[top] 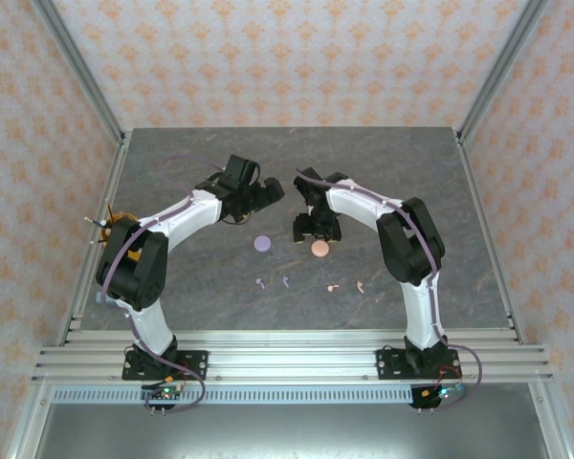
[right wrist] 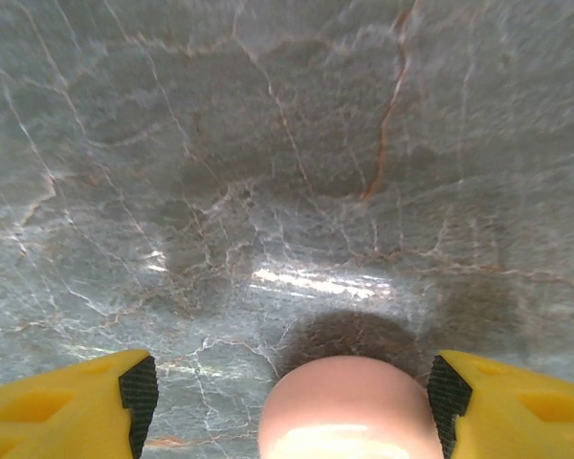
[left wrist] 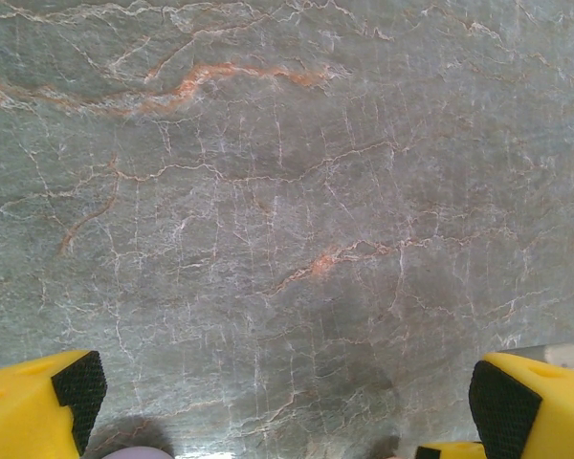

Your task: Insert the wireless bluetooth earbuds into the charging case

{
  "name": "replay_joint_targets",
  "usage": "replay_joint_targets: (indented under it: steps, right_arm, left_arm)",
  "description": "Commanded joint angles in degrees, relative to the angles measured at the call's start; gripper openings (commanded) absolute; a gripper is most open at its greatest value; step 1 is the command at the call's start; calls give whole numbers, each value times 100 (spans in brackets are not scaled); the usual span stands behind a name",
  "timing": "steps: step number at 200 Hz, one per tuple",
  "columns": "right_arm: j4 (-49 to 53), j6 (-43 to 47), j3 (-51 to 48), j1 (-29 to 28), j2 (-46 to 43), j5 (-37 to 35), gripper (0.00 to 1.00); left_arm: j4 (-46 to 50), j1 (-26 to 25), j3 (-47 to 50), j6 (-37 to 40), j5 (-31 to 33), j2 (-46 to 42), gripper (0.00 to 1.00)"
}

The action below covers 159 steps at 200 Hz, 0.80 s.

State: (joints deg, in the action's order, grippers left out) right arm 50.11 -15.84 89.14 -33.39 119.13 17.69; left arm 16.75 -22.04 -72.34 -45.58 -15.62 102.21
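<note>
Right gripper [right wrist: 292, 397] is wide open and empty. It straddles the pink case [right wrist: 349, 411], which sits off-centre toward one pad, contact unclear. The left gripper [left wrist: 282, 392] is fully open and empty, with the purple case [left wrist: 134, 452] at its near edge. All four buds lie loose on the table [top: 172, 153] in a row on the base side of the cases: pink earbuds [top: 332, 287] nearer the right arm, purple earbuds [top: 259, 283] nearer the left, so each claw likely has to retreat toward its own base. Most of the buds' stems point roughly toward the base side; one pink bud lies more sideways.
</note>
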Motion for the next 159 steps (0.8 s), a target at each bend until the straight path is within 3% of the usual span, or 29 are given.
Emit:
replay_joint_targets:
  steps: [1, 75, 159]
  right_arm:
    - [8, -75, -248, -19, -211, 222, 76]
    - [197, -176, -537, -44, -672, 70, 77]
    - [756, 164, 73, -182, -231, -507, 77]
  left_arm:
    - [120, -24, -145, 32, 142, -96, 100]
    - [74, -24, -94, 41, 111, -89, 100]
    - [104, -26, -158, 67, 102, -70, 100]
